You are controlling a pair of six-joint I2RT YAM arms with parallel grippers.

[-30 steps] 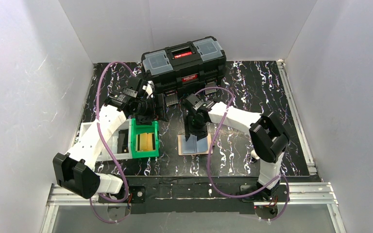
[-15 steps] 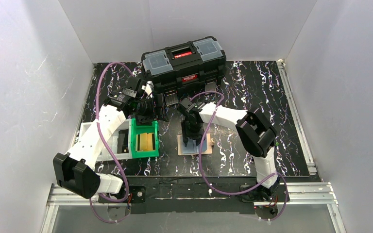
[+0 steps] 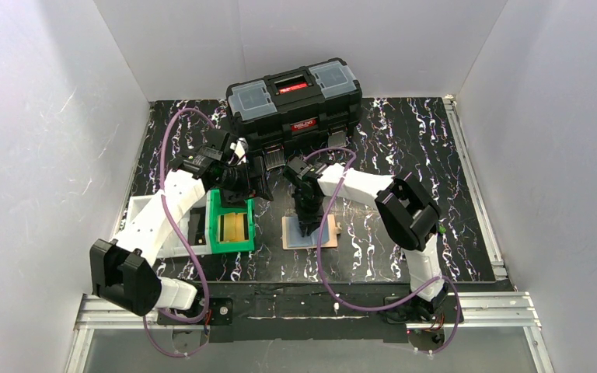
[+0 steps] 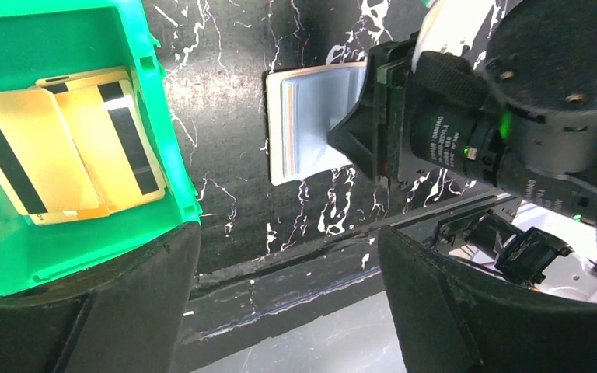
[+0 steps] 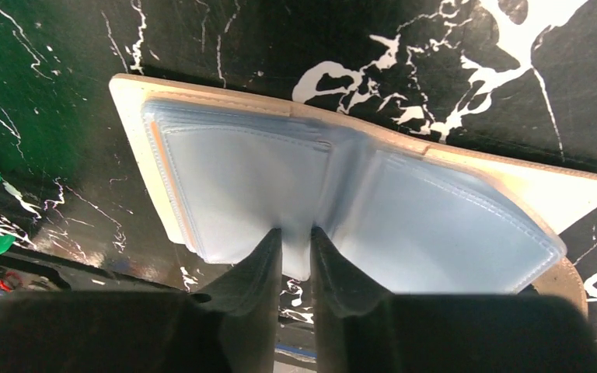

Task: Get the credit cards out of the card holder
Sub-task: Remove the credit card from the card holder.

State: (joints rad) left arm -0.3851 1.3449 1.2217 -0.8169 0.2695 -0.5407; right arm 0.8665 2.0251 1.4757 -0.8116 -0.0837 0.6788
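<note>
Two arms on one job. Black toolbox (image 3: pixel 295 101) sits shut at the far end, out of the work area, prob. just parked there. L arm reaches fwd. L gripper (image 4: pixel 284 256) hangs w/ fingers spread wide, nothing btwn them, over the strip of table btwn bin and holder. My guess: it's standing by to steady or receive.

Green bin (image 3: pixel 213 221) lies just beside the holder on the L, w/ yellow-tan striped slabs (image 4: pixel 70 148) flat inside. It's close enough to serve as a drop-off, tho that's a guess too.

Card holder (image 5: pixel 225 97) lies opened flat near table centre, tan cover down and pale blue sleeves up, so the pockets can be reached from above. R gripper (image 5: pixel 297 256) is down at its near edge by the fold. Its fingers are drawn nearly together, pinching the edge of a blue leaf there. Sleeve or card, can't tell.

Credit cards (image 5: pixel 155 155) aren't out yet. An orange edge shows inside the pocket on the bin side; the rest is hidden under blue plastic.

Table (image 3: pixel 404 155) is flat, black w/ white marble veins. The holder is thin on it, so an edge pinch looks like the only purchase. Plain white walls (image 3: pixel 47 116) box in three sides.
</note>
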